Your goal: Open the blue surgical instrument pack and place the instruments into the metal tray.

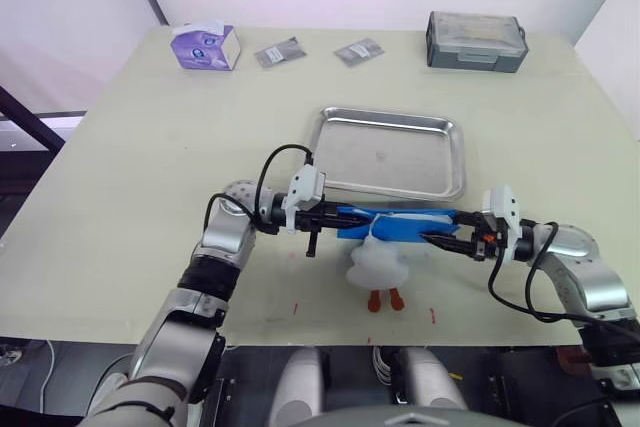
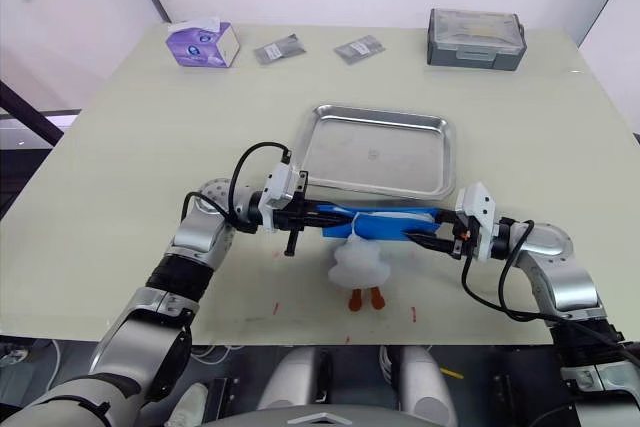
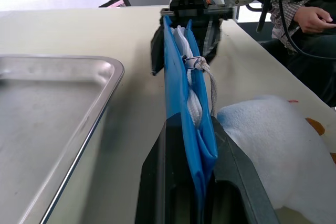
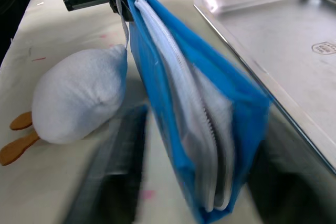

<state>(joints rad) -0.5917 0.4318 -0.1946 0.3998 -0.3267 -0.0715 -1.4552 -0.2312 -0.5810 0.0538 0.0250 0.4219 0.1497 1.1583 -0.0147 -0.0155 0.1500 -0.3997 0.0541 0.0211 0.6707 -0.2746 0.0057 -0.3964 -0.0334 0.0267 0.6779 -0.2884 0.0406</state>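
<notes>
The blue surgical instrument pack [image 1: 400,225] is held on edge just above the table, stretched between my two grippers in front of the near rim of the metal tray [image 1: 390,115]. My left gripper [image 1: 335,219] is shut on its left end, seen close up in the left wrist view [image 3: 199,145]. The right gripper [image 1: 440,239] is closing on the right end, its blurred fingers [image 4: 118,156] either side of the pouch. The top edge of the pack [image 4: 178,93] gapes slightly, showing whitish lining and a cord. The instruments are hidden inside. The tray holds nothing.
A white plush duck [image 1: 378,265] with orange feet lies right under the pack. At the table's far edge are a purple tissue box [image 1: 205,47], two small grey packets [image 1: 278,53] and a grey lidded box [image 1: 476,42]. A person's hand [image 3: 310,19] shows beyond the table.
</notes>
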